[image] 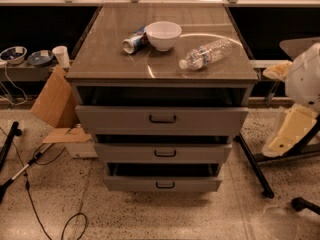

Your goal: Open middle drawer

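Note:
The middle drawer (163,153) is the second of three stacked grey drawers in a cabinet, with a small dark bar handle (165,154). Its front stands slightly out from the cabinet, with a dark gap above it. The top drawer (162,119) and the lowest drawer (164,184) also stand slightly out. My arm (304,76) is at the right edge of the view, and my gripper (283,134) hangs below it, well right of the cabinet and apart from every drawer.
On the cabinet top (110,59) are a white bowl (163,34), a can on its side (134,41) and a lying plastic bottle (207,53). Cardboard (52,101) leans at the left. Cables (30,169) lie on the floor at the left. Dark stand legs (255,166) lie at the right.

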You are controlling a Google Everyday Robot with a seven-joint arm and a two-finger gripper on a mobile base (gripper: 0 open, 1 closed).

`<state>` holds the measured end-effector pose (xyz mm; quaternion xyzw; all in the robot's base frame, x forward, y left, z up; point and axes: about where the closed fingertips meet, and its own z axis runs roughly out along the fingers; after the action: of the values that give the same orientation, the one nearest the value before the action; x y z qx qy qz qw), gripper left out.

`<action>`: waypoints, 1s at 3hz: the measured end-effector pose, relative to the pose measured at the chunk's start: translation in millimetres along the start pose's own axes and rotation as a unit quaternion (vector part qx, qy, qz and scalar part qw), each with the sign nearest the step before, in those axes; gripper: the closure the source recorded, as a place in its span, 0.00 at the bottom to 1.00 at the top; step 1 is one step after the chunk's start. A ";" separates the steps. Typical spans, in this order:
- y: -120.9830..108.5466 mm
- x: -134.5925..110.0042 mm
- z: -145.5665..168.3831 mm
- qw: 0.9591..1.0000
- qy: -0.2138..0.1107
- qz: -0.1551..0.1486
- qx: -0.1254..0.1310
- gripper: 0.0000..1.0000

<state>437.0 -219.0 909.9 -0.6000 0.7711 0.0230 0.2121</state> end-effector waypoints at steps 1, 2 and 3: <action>16.1 28.0 54.0 0.998 -0.058 0.011 -0.013 0.00; 35.5 61.6 120.9 0.995 -0.096 0.018 -0.031 0.00; 47.7 83.8 162.0 0.993 -0.104 0.027 -0.051 0.00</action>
<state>424.9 -235.4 722.5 -0.5834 0.7583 0.1303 0.2600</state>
